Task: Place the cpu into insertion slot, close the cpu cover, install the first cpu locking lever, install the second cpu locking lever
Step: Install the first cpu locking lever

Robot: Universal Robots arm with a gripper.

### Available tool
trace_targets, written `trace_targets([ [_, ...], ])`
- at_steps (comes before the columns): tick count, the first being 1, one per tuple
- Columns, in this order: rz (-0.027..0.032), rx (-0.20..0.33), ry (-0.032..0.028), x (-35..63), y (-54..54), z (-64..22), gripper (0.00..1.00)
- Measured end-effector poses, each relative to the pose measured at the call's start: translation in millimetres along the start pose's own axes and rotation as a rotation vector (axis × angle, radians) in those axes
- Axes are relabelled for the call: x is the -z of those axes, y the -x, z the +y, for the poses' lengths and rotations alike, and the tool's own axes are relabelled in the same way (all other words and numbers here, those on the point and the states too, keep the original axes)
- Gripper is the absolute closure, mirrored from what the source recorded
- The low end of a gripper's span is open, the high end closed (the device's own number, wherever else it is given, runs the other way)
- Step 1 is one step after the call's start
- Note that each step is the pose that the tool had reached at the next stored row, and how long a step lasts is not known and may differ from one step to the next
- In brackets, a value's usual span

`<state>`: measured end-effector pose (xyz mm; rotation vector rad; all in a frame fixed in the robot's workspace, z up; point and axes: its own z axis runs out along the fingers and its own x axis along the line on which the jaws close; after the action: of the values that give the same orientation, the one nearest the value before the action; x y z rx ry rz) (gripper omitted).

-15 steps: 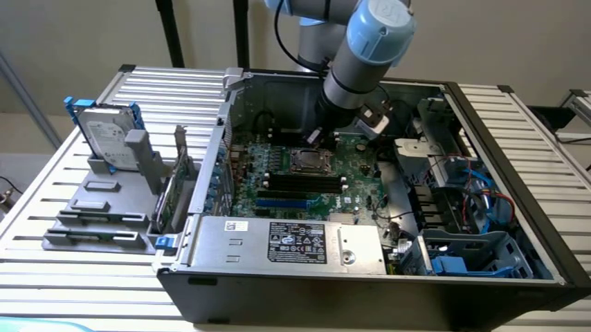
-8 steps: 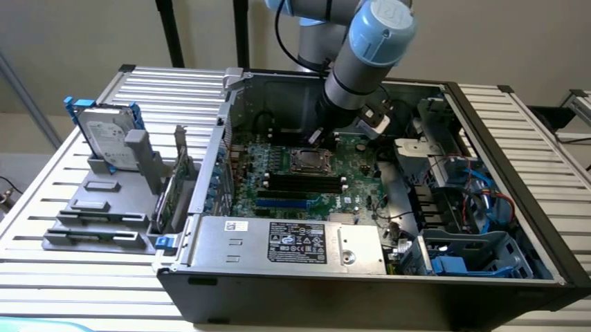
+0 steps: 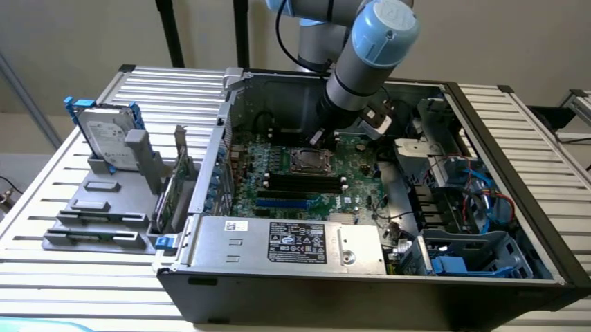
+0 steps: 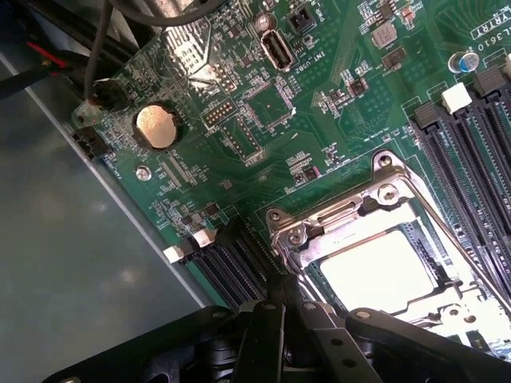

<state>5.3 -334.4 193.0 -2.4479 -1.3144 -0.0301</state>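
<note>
A hard drive (image 3: pixel 104 140) stands in a grey holder (image 3: pixel 102 207) on the counter (image 3: pixel 55 256), left of the open case (image 3: pixel 369 290). A coin battery (image 4: pixel 156 125) sits on the motherboard (image 4: pixel 239 152).

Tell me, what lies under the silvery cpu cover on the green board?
Through the window of the cpu cover a pale, bright face shows, likely the cpu, seated in the insertion slot. The frame hides the chip's edges and the socket below. The hand's dark parts cover the near side.
</note>
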Motion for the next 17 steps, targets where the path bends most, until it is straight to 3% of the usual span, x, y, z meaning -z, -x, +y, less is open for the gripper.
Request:
trace_targets([
  [6,-0.002,0.017,-0.0051,-1.1,1.0,1.1,0.89],
  [10,0.0011,0.027,-0.0106,-1.3,0.2,2.2,0.89],
  [12,0.0035,0.028,-0.0119,0.2,-0.3,1.7,0.89],
  [17,0.0022,0.028,-0.0123,7.9,-0.2,0.0,0.89],
])
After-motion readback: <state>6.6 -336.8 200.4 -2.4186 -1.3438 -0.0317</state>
